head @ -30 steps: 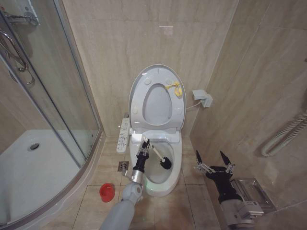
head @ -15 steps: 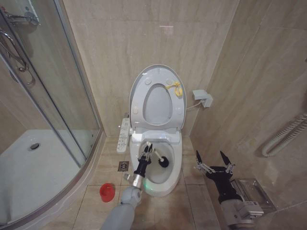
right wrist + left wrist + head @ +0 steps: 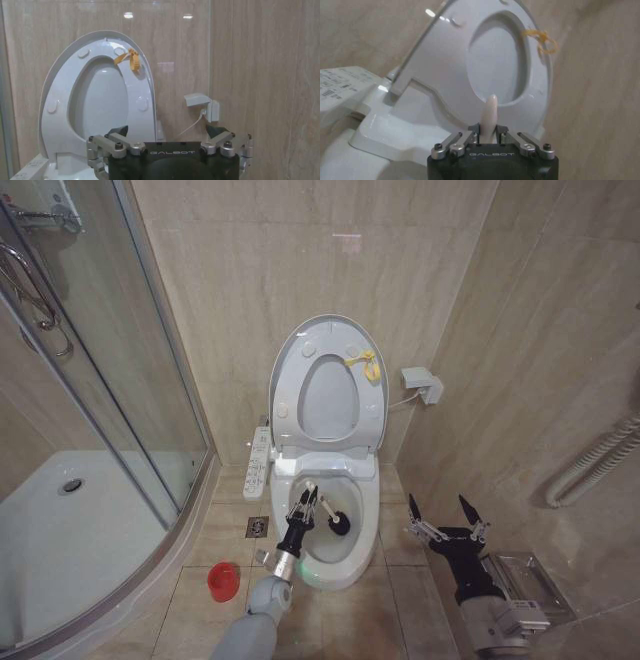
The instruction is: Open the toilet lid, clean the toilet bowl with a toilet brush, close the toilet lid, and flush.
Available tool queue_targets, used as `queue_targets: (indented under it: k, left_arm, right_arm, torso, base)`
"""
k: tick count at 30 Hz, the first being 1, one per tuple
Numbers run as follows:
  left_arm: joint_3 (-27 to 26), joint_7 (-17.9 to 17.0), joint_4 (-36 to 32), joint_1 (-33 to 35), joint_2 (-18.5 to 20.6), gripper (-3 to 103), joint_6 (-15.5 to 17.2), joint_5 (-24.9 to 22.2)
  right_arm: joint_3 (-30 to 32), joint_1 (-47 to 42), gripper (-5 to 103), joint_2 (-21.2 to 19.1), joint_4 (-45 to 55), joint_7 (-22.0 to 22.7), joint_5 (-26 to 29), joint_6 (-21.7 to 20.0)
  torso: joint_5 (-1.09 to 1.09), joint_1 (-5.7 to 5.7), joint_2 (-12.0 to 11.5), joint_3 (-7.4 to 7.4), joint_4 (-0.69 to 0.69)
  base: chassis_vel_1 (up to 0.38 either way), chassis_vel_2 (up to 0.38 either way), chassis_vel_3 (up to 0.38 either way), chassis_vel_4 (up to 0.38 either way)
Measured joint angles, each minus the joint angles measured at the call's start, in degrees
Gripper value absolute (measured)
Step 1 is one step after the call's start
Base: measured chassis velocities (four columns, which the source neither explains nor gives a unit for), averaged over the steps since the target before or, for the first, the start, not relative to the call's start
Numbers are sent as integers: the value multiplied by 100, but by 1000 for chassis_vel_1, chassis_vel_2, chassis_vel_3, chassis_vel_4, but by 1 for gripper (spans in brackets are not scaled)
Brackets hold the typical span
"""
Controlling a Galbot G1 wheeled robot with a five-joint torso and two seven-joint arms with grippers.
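Brush work: toilet brush (image 3: pixel 327 514) light, thin stiff handle, pinched near top by left pincer (image 3: pixel 302 506), head in toilet bowl (image 3: pixel 352 551); right pincer (image 3: pixel 446 512) spread, idle beside.

Even, fairly bright indoor light fills the room with soft shadows, small ceiling-lamp glints sit on the glossy wall tiles (image 3: pixel 155 15) and the raised toilet lid (image 3: pixel 432 13), the left wrist view is softly blurred, and the head view bends straight lines near its edges.
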Motion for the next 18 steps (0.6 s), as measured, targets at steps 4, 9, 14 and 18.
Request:
queue_targets:
  k: [4,9,14,18]
  left_arm:
    - [57,-176,-277,-118,-147,21,132,-539]
    - [86,-220,-476,-166,-225,21,216,-810]
    - [76,-162,-376,-89,-161,21,184,-590]
    - [-56,-24,-77,-19,-52,21,-78,105]
  right_arm:
    - [0,0,100,0,0,0,0,0]
    - [0,0,100,0,0,0,0,0]
    - [0,0,100,0,0,0,0,0]
    - [0,0,100,0,0,0,0,0]
  torso:
    - [0,0,0,0,-4]
    - [0,0,0,0,-3]
    - [0,0,0,0,-1]
    - [-1,0,0,0,0]
  base:
    - [0,0,0,0]
    - [0,0,0,0]
    - [0,0,0,0]
    - [0,0,0,0]
